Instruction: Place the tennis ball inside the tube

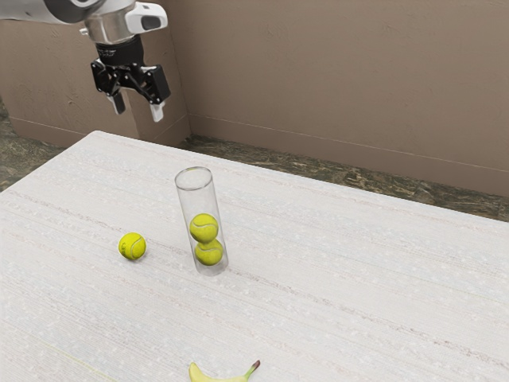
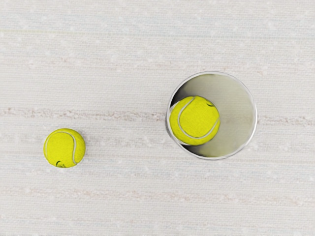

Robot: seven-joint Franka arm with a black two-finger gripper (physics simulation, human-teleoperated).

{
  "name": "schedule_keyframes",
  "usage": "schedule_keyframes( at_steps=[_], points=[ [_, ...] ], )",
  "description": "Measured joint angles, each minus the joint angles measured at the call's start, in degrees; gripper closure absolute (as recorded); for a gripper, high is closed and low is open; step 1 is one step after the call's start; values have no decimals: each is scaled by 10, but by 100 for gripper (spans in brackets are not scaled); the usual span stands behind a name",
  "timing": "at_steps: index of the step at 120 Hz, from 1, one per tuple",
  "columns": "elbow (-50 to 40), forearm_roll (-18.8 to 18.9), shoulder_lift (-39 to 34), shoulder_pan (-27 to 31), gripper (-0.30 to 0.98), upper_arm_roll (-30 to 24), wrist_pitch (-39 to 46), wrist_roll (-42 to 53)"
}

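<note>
The pale, faintly streaked desk [image 1: 358,286] carries a clear tube [image 1: 183,208] upright near the exterior frame's centre — two balls [image 1: 203,228] stacked inside — with a loose tennis ball [image 1: 132,246] near it, further left, and a banana [image 1: 219,377] at the bottom edge.

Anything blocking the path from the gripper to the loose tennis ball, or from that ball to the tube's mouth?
Nothing visible blocks either path. The open gripper is above the table, with only air down to the loose ball. Bare tabletop separates that ball from the upright tube, whose mouth is uncovered.
</note>
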Motion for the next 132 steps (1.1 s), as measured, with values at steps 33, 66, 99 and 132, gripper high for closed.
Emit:
schedule_keyframes(
  at_steps=[33,66,99,132],
  points=[
    [-63,0,-44,-4,0,-2,-2,0],
    [-270,4,-130,29,0,-2,74,0],
    [-378,10,-96,70,0,-1,212,-4],
    [-409,9,-4,97,0,-1,357,32]
  ],
)
